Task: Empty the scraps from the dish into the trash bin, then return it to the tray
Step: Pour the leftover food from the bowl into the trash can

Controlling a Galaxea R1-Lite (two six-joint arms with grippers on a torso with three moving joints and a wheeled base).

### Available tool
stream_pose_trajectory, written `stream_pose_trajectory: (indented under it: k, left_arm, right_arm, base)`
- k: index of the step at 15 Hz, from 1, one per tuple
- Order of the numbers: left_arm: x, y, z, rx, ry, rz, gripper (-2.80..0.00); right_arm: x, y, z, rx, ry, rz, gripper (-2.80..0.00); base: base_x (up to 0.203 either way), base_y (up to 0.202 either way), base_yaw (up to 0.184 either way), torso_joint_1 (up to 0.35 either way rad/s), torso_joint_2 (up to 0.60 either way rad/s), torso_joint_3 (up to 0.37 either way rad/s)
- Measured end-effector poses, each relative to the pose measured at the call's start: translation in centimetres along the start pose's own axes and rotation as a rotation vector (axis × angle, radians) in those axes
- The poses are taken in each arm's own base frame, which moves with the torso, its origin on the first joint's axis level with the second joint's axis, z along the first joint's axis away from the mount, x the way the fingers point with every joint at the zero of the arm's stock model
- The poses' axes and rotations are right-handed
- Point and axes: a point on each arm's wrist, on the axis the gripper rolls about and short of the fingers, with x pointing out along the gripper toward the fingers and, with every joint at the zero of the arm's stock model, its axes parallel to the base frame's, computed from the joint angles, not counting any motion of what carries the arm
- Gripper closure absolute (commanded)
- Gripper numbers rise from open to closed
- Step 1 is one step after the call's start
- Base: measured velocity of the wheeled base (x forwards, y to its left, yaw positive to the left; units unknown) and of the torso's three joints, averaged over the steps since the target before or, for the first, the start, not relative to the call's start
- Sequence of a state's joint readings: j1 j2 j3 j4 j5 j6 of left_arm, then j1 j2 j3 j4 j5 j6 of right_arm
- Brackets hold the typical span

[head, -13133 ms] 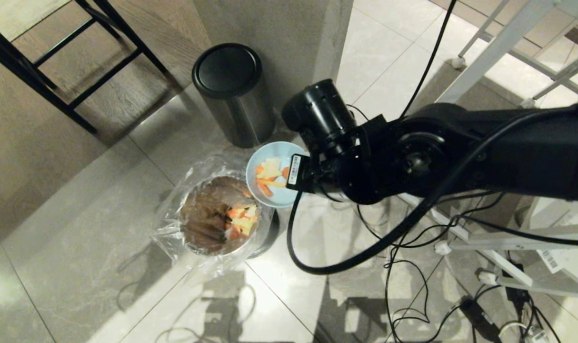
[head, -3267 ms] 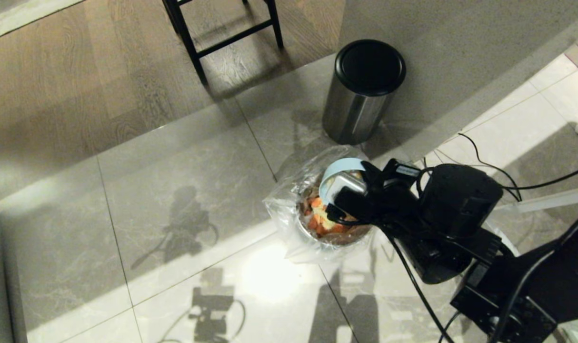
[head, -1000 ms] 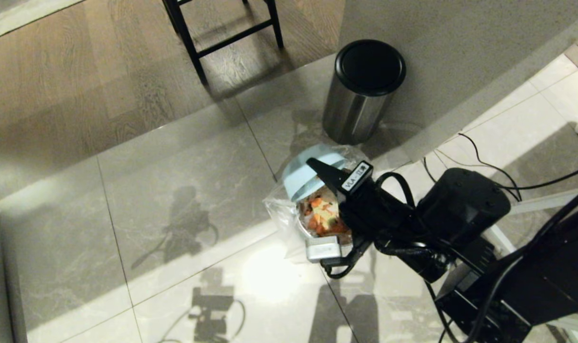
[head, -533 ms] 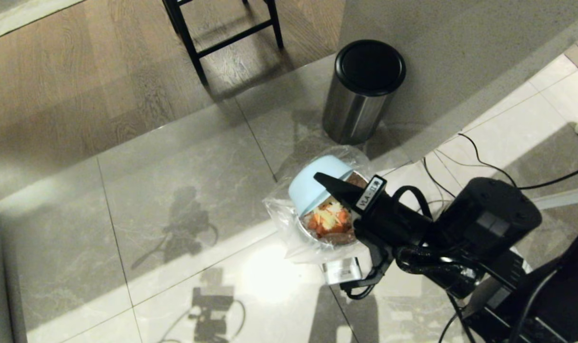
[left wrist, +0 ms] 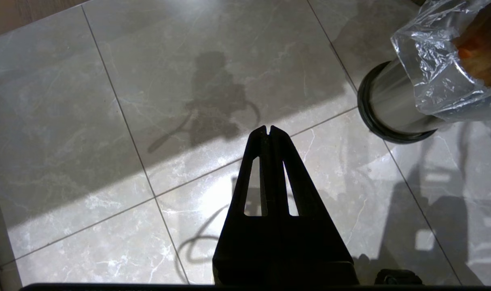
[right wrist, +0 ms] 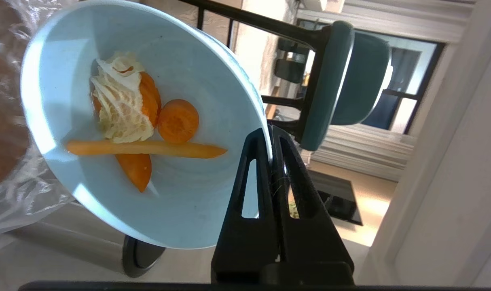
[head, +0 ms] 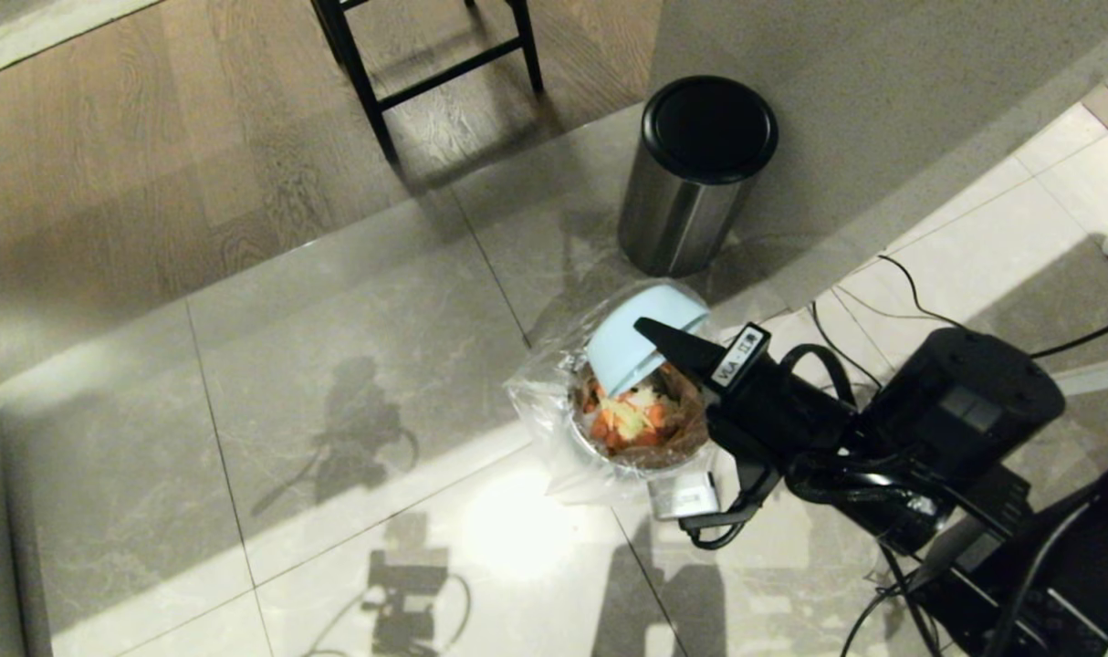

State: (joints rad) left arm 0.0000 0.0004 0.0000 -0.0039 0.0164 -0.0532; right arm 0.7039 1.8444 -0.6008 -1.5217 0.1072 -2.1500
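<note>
Closed jaws of our right gripper [right wrist: 271, 135] pinched the dish [right wrist: 140, 121] by its thin rim; we judged it stiff, light, slippery.

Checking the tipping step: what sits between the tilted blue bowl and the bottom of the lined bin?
In the head view, a heap of orange and pale scraps lies inside the trash bin, directly below the dish.

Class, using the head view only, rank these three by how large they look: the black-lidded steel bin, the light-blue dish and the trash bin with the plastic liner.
1. Trash bin with its bag, and black-lidded bin: too close to rank.
2. Dish, smallest, though tilted.
</note>
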Motion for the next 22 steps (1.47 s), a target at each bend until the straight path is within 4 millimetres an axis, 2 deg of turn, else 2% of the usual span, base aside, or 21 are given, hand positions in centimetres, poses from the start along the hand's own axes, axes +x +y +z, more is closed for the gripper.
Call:
stream_pose_trajectory:
  k: [3, 7, 9, 13, 17, 22]
  left_arm:
    - [0.0, 0.0, 0.0, 0.0, 0.0, 0.0, 0.0]
    - [0.0, 0.0, 0.0, 0.0, 0.0, 0.0, 0.0]
    - [0.0, 0.0, 0.0, 0.0, 0.0, 0.0, 0.0]
    - [0.0, 0.0, 0.0, 0.0, 0.0, 0.0, 0.0]
    - [0.0, 0.0, 0.0, -0.001, 0.0, 0.0, 0.0]
    - [0.0, 0.0, 0.0, 0.0, 0.0, 0.0, 0.0]
  right_arm:
    - [0.3, 0.9, -0.6, -0.014, -0.059, -0.03, 0.0]
    - [1.3, 2.5, -3.5, -0.094, -0.125, -0.118, 0.0]
    - [1.5, 2.9, -4.2, -0.108, -0.119, -0.123, 0.0]
    - [2.2, 2.3, -4.4, -0.148, -0.147, -0.186, 0.0]
    - [1.4, 1.0, -4.4, -0.091, -0.159, -0.204, 0.0]
    - [1.6, -0.3, -3.8, -0.062, -0.216, -0.268, 0.0]
  base:
    - [0.0, 0.0, 0.0, 0.0, 0.0, 0.0]
    - [0.0, 0.0, 0.0, 0.0, 0.0, 0.0]
    - [0.0, 0.0, 0.0, 0.0, 0.0, 0.0]
    - [0.0, 0.0, 0.0, 0.0, 0.0, 0.0]
    - [0.0, 0.0, 0.0, 0.0, 0.0, 0.0]
    - [0.0, 0.0, 0.0, 0.0, 0.0, 0.0]
